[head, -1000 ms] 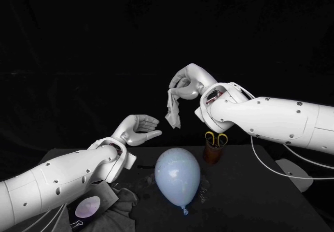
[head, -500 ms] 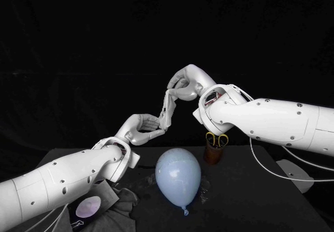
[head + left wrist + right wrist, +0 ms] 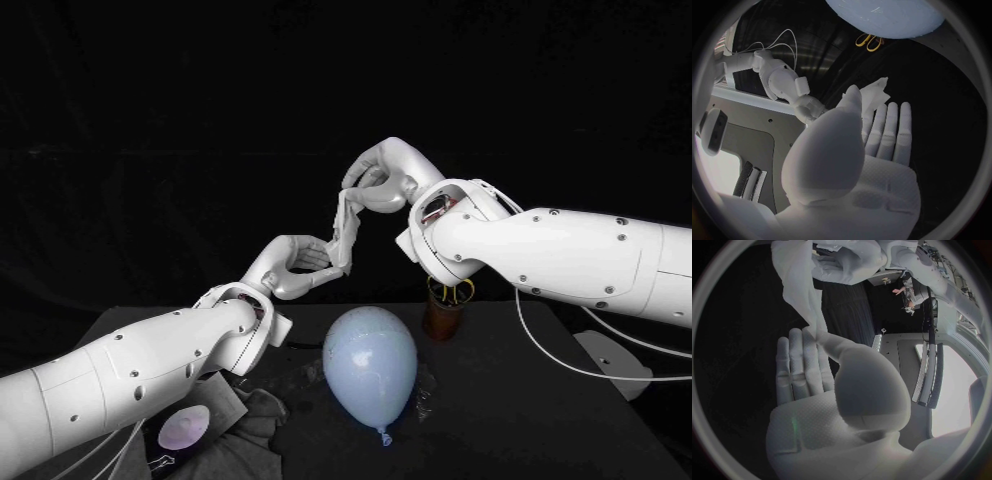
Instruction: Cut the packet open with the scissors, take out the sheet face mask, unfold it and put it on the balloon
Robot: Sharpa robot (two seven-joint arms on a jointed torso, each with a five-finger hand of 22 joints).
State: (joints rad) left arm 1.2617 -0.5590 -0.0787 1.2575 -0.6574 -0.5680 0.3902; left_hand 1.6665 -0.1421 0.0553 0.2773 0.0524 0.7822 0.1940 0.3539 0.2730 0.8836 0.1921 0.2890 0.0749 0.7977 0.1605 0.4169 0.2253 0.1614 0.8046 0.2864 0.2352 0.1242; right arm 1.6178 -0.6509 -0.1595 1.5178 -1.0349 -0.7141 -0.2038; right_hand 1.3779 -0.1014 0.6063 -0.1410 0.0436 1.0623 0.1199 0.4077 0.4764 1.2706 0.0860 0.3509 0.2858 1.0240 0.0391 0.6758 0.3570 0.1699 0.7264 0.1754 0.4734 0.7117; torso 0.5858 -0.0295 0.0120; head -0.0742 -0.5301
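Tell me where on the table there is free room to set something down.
The free patch is the bare table between the balloon and the table's right edge, nearer than the scissors cup. Left of the balloon it is crowded: a dark cloth and a round object lie there beneath the left arm.

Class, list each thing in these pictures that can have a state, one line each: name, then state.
Left hand: part open at the lower end of the mask.
Right hand: pinches its upper end.
Mask: narrow strip in the air, not spread out.
Balloon: inflated, lying bare on the table.
Scissors: standing handles-up in a cup.
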